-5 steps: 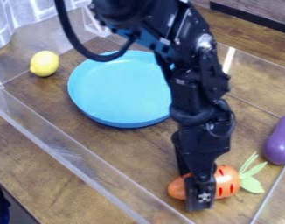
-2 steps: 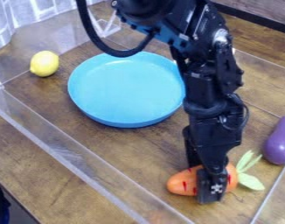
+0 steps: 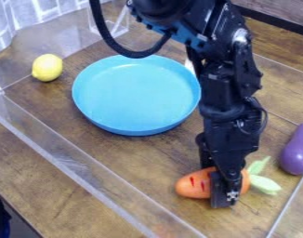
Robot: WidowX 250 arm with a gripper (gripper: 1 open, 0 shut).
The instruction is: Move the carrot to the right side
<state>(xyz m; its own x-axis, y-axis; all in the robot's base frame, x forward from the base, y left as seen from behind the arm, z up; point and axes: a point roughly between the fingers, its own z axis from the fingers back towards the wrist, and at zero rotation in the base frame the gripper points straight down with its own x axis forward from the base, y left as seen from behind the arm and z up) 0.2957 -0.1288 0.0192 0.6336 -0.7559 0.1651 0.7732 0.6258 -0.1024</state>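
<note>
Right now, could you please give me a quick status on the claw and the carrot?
Claw down over carrot, grip not clear. Carrot lying on table, front right. Eggplant close by on the right.

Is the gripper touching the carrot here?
Cannot tell. The camera view shows the gripper down over the carrot, hiding its middle; no plain contact or gap.

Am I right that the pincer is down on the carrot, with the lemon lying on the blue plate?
Not quite: the camera view shows the lemon on the table left of the plate, not on it. The pincer is indeed down on the carrot.
</note>
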